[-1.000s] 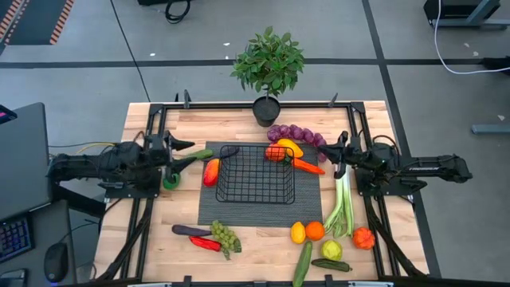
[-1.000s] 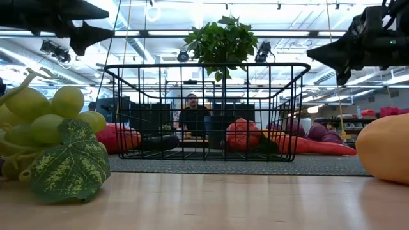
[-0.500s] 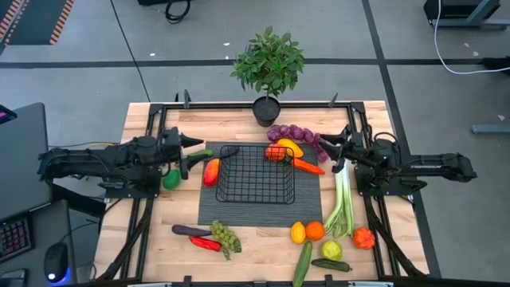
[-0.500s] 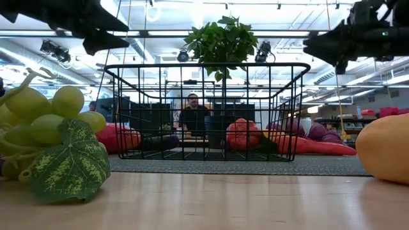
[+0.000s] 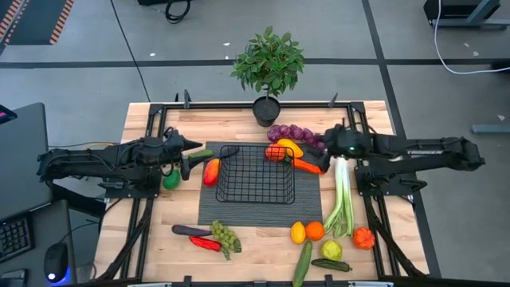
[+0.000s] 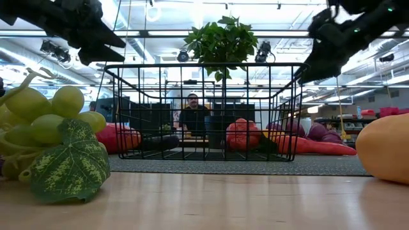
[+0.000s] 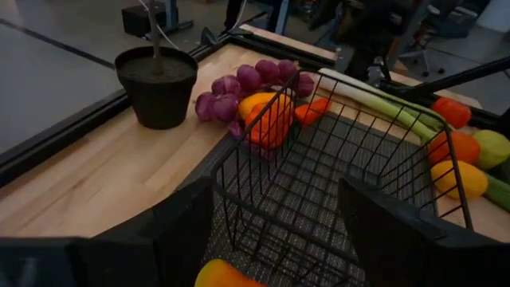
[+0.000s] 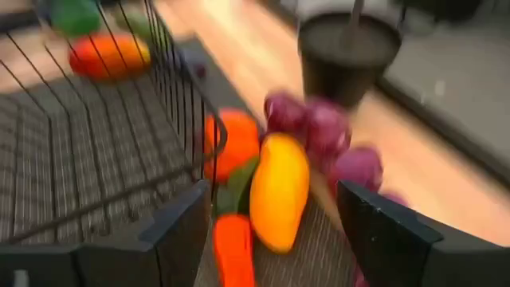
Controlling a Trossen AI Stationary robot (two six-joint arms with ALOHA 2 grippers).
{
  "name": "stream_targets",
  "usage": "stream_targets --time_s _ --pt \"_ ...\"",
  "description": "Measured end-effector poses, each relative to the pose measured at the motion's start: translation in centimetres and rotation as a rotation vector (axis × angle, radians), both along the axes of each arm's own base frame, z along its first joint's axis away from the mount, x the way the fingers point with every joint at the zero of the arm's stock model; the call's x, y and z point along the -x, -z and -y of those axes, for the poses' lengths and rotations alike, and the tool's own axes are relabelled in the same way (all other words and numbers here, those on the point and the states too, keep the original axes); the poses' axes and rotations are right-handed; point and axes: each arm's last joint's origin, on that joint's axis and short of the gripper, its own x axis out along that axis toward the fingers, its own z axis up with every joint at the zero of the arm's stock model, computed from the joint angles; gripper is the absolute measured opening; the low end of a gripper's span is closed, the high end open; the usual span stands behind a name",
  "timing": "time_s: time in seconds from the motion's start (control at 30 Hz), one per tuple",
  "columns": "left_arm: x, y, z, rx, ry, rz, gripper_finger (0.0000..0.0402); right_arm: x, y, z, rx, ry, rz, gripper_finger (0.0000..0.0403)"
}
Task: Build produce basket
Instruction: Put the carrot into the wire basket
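Observation:
The black wire basket [image 5: 255, 172] stands on a dark ribbed mat [image 5: 259, 211] at the table's middle; nothing shows inside it. Produce lies around it. Purple grapes [image 5: 296, 134], a yellow pepper [image 8: 279, 187], an orange fruit [image 8: 235, 143] and a carrot [image 5: 309, 166] lie at its far right corner. A red-orange pepper [image 5: 211, 171] lies at its left side. My left gripper [image 5: 190, 155] hangs open in the air left of the basket. My right gripper [image 5: 323, 151] hangs open above the carrot and yellow pepper, tipped down. Neither has anything between its fingers.
A potted plant [image 5: 268, 68] stands at the far edge. A leek [image 5: 343, 199] lies right of the mat. Lemon [image 5: 298, 232], orange [image 5: 315, 230], cucumbers [image 5: 303, 261], green grapes [image 5: 225, 237] and an eggplant [image 5: 191, 230] lie along the near edge. A person [image 6: 192, 115] sits beyond the table.
My right gripper has come down, gone toward the basket's far right corner and tipped downward, and its fingers have opened. My left gripper has tipped a little downward and edged toward the basket. Nothing on the table has moved.

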Motion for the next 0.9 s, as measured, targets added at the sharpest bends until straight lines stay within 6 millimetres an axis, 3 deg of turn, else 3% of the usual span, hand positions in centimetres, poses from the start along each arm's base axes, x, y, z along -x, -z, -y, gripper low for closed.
stream_targets --time_s 0.33,0.9 --pt "0.2 0.6 0.0 0.024 -0.007 -0.059 0.0266 -1.5 5.5 0.2 -0.214 0.051 -0.411 0.0271" --pt "0.3 0.9 0.0 0.046 -0.014 -0.082 0.024 -3.8 10.1 0.5 -0.199 0.011 -0.571 0.0269"
